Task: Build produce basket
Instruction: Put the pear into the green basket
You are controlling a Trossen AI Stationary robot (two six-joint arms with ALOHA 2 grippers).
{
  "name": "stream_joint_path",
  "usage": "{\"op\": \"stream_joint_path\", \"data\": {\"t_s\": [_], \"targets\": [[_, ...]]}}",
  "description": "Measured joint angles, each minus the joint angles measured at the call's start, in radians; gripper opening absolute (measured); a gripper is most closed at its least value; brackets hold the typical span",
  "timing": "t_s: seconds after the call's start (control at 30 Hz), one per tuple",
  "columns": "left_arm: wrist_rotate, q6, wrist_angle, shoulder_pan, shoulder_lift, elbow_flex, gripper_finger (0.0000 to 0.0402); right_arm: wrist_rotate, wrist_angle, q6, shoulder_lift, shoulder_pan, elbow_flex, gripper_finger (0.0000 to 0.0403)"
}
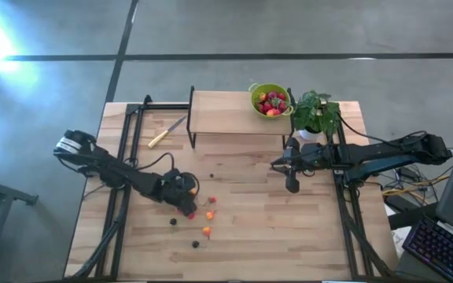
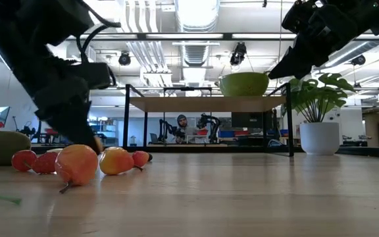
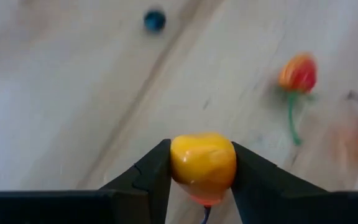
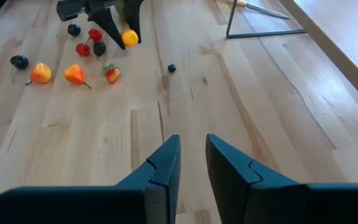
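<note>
L gripper (image 3: 201, 171) grasping smooth round yellow-orange fruit (image 3: 202, 163) (glossy skin); R gripper (image 4: 192, 163) empty, slightly parted, over wood table (image 4: 278, 112).

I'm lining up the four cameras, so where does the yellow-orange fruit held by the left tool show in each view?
High view: hidden under the left tool, lower left of centre.
Low view: cannot be told apart among the fruits at the left.
Left wrist view: yellow-orange fruit between the fingers, bottom centre.
Right wrist view: top, left of centre.
Shared landmark: the dark berry lying alone nearby.
</note>
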Motion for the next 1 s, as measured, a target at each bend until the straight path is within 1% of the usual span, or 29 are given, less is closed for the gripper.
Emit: {"op": "stream_joint_path", "data": {"t_s": [0.1,0.23,0.37,0.47,0.57,0.63,0.77,0.87,1.0], "targets": [[-0.044,0.053,0.081,0.0,0.0,0.0,0.0144,0.0,0.01,-0.006,0.0,0.0,0.0,0.0084],[-0.115,0.182,0.253,0.002,0.0,0.002,0.0144,0.0,0.023,-0.007,0.0,0.0,0.0,0.0099],[-0.148,0.371,0.503,0.012,-0.001,0.001,0.0144,-0.001,0.028,-0.006,0.0,0.0,0.0,0.0112],[-0.154,0.545,0.733,0.031,-0.002,0.001,0.0144,-0.014,0.085,-0.007,0.0,0.0,-0.008,0.012],[-0.152,0.695,0.919,0.054,-0.002,0.002,0.0144,-0.055,0.149,-0.008,0.0,0.0,-0.021,0.0127],[-0.127,0.766,1.023,0.075,-0.002,0.002,0.0144,-0.086,0.207,-0.013,0.0,0.001,-0.034,0.0132],[-0.009,0.848,1.169,0.127,0.01,0.002,0.0144,-0.111,0.308,-0.03,0.001,0.009,-0.061,0.014],[0.073,0.874,1.235,0.169,0.038,0.015,0.0144,-0.113,0.341,-0.044,0.009,0.021,-0.064,0.0145],[0.185,0.88,1.281,0.225,0.089,0.061,0.0144,-0.114,0.405,-0.07,0.039,0.042,-0.064,0.0149]]}}
